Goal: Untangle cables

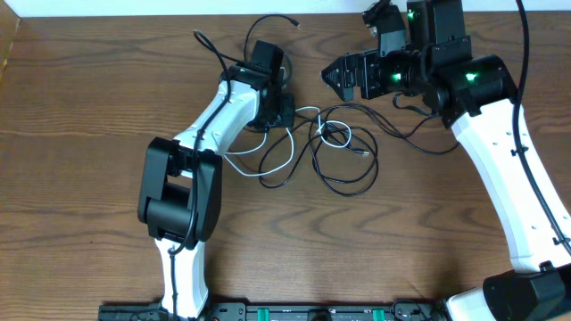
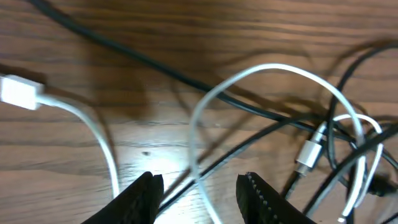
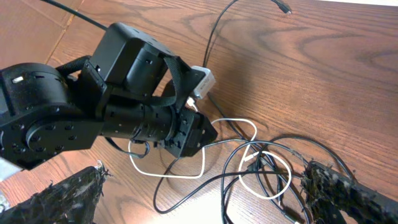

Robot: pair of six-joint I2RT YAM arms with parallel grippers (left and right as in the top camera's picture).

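The left gripper [image 2: 198, 193] hangs low over the wooden table [image 1: 80, 134] with its two black fingers [image 2: 140, 196] spread apart, and the white cable [image 2: 205, 118] runs down between them together with a thin black cable [image 2: 186, 186]; neither finger appears to press on either cord, so the gripper is released. In the left wrist view the white cable's flat white plug [image 2: 18, 92] lies to the left on bare wood, while its cord arcs into a wide loop and crosses into the knot on the right, where a silver-sleeved plug [image 2: 309, 154] sits among crossing black strands. From overhead, the black cables [image 1: 343, 147] lie in a loose tangle near the middle of the table, just beside the left gripper [image 1: 278, 114], with the white cable [image 1: 281, 160] looping through them and out toward the left arm. One black strand trails up past the left arm to a small plug [image 1: 290, 21] near the far edge. The right gripper [image 1: 339, 76] hovers above the upper right side of the tangle, fingers parted and holding nothing; in its own wrist view the rough dark fingertips [image 3: 348, 190] frame the tangle below, with the left arm's black wrist [image 3: 124, 106] crowding the left side of the cables.
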